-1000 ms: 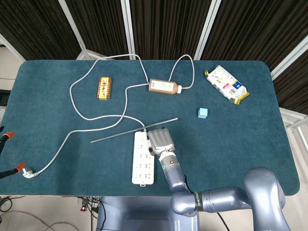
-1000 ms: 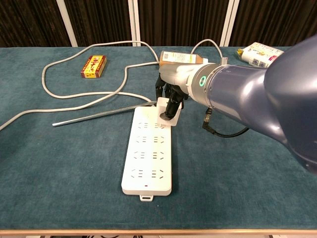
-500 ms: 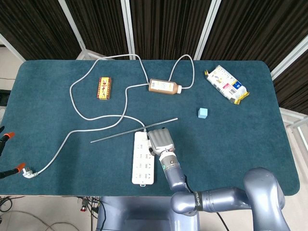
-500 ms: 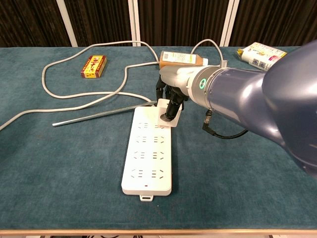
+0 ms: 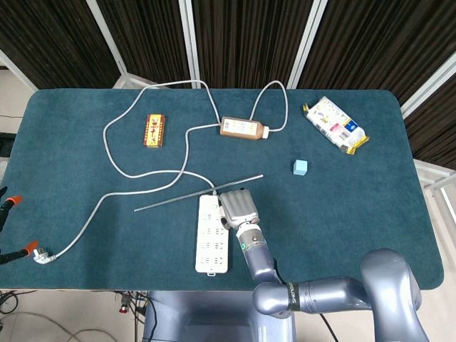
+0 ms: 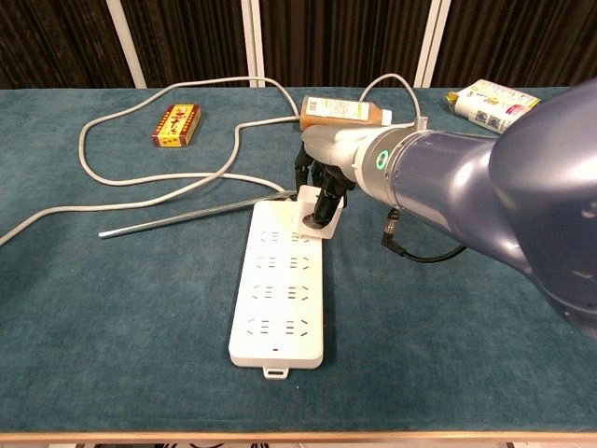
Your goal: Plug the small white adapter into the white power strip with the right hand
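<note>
The white power strip [image 6: 282, 287] [image 5: 213, 234] lies lengthwise on the teal table near the front edge, its cord running off the far end. My right hand [image 6: 320, 187] [image 5: 239, 208] is over the strip's far right corner, its dark fingers [image 6: 324, 207] curled down around the small white adapter [image 6: 312, 217]. The adapter rests against the strip's farthest row of sockets. I cannot tell how deep it sits. In the head view the hand hides the adapter. My left hand shows only at the left edge of the head view.
A thin metal rod [image 5: 198, 193] lies just beyond the strip. The grey cable [image 5: 142, 171] loops across the left half to a plug [image 5: 44, 254]. Farther back are a brown bottle [image 5: 244, 128], a red-yellow box [image 5: 154, 130], a blue cube [image 5: 300, 167] and a snack bag [image 5: 335, 125].
The right arm has shifted very slightly; hand, adapter and strip stay where they were.
</note>
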Action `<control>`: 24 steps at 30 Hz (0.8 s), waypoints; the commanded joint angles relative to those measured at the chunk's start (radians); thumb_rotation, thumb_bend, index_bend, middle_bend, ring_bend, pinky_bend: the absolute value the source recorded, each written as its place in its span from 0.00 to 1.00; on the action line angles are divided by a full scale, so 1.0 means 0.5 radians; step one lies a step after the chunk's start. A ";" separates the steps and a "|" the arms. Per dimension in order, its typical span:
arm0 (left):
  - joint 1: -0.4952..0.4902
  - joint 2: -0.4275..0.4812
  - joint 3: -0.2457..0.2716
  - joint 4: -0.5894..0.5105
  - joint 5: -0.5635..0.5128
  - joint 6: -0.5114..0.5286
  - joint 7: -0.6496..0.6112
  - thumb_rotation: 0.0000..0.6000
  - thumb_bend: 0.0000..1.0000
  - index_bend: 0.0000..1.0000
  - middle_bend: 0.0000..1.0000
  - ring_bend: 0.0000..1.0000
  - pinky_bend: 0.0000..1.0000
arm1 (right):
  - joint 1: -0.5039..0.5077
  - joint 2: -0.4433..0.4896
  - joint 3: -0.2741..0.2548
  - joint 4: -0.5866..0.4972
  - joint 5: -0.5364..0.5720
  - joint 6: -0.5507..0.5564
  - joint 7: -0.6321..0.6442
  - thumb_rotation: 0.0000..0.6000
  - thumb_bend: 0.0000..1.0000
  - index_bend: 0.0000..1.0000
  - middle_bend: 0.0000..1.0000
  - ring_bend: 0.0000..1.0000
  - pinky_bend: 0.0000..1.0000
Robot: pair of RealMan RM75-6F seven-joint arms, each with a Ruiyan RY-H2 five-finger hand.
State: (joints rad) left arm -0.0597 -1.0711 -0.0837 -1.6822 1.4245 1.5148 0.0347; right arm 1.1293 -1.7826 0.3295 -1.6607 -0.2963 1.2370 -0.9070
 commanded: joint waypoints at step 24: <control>0.002 0.003 -0.001 0.001 0.002 0.005 -0.008 1.00 0.09 0.20 0.00 0.00 0.00 | -0.004 -0.011 0.000 -0.015 0.001 -0.013 -0.023 1.00 0.51 0.66 0.53 0.56 0.33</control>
State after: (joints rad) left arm -0.0588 -1.0697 -0.0841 -1.6819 1.4252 1.5171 0.0307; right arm 1.1271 -1.7878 0.3296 -1.6682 -0.2955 1.2310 -0.9181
